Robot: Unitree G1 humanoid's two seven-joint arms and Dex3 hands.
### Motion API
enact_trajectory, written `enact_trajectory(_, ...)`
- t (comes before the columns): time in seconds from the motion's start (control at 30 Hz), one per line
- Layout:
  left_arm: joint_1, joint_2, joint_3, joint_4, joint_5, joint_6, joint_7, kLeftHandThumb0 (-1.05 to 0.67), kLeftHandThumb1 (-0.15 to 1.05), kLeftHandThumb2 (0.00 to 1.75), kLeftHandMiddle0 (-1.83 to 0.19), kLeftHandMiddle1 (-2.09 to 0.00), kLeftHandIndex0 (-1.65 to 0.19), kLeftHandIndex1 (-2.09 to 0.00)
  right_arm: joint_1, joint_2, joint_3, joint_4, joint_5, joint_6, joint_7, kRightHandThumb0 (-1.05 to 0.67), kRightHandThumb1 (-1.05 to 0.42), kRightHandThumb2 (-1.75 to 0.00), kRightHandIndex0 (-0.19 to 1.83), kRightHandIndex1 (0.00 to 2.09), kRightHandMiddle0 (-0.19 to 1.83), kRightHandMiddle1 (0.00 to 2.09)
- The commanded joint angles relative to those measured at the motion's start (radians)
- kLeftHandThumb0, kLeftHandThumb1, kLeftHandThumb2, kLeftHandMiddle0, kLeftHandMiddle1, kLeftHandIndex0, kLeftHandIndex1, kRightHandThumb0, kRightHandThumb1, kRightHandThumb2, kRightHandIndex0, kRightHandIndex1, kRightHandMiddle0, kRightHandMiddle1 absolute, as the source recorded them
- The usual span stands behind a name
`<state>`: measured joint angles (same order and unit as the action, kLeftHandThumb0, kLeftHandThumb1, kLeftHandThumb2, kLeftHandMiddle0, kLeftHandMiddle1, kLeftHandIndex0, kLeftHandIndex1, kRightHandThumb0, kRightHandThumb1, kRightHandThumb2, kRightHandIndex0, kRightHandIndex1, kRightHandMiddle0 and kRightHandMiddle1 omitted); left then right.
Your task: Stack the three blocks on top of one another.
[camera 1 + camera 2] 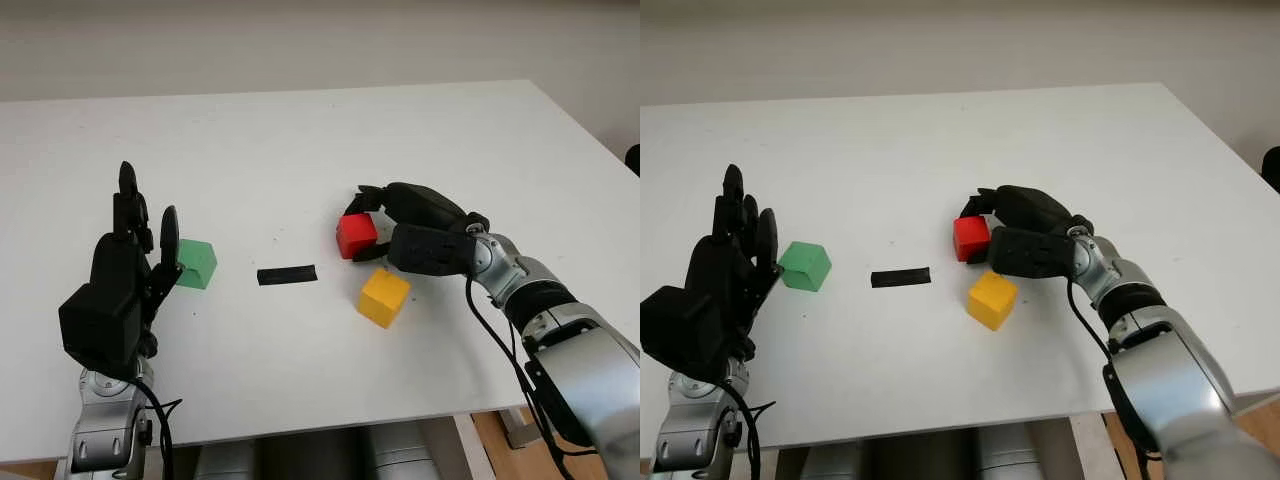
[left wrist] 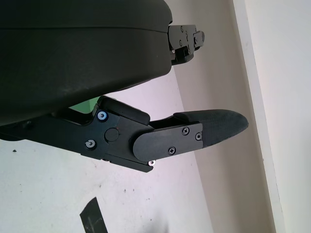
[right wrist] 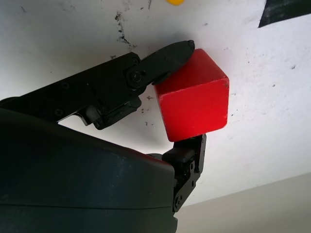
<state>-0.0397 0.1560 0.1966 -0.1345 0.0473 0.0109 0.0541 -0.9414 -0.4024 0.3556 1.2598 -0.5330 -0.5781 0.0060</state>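
Observation:
My right hand is shut on the red block, pinching it between its fingers just above the table, right of centre. The yellow block lies on the table directly in front of the red one, a short gap apart. The green block sits on the table at the left. My left hand is held open and roughly level just left of the green block, close to it but holding nothing.
A short strip of black tape lies on the white table between the green block and the other two. The table's right edge runs near my right arm.

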Motion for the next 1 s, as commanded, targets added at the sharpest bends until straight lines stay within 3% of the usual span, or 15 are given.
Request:
enact_trajectory(0.0, 0.004, 0.001, -0.005, -0.014, 0.0, -0.002, -0.003, -0.74, 1.05, 0.58, 0.11, -0.05, 0.11, -0.06, -0.008, 0.009, -0.027, 0.005, 0.031, -0.007, 0.005, -0.42, -0.94, -0.05, 0.3, 0.07, 0.47, 1.29)
enact_trajectory(0.37, 0.008, 0.001, -0.008, -0.015, 0.009, -0.006, -0.001, -0.74, 1.05, 0.58, 0.1, -0.06, 0.1, -0.06, -0.009, 0.023, -0.075, 0.011, 0.097, 0.044, 0.058, -0.44, -0.94, -0.05, 0.32, 0.06, 0.43, 1.32)
enact_trajectory(0.6, 0.011, -0.003, -0.014, -0.014, 0.014, -0.009, 0.005, -0.73, 1.05, 0.58, 0.1, -0.06, 0.1, -0.06, -0.033, 0.068, -0.161, -0.006, 0.219, 0.096, 0.192, -0.44, -0.93, -0.05, 0.28, 0.05, 0.43, 1.33)
enact_trajectory(0.97, 0.011, -0.009, -0.021, -0.015, 0.018, -0.006, 0.02, -0.74, 1.05, 0.58, 0.09, -0.06, 0.1, -0.06, -0.038, 0.125, -0.177, -0.119, 0.29, 0.047, 0.366, -0.49, -0.9, -0.05, 0.29, 0.05, 0.45, 1.41)
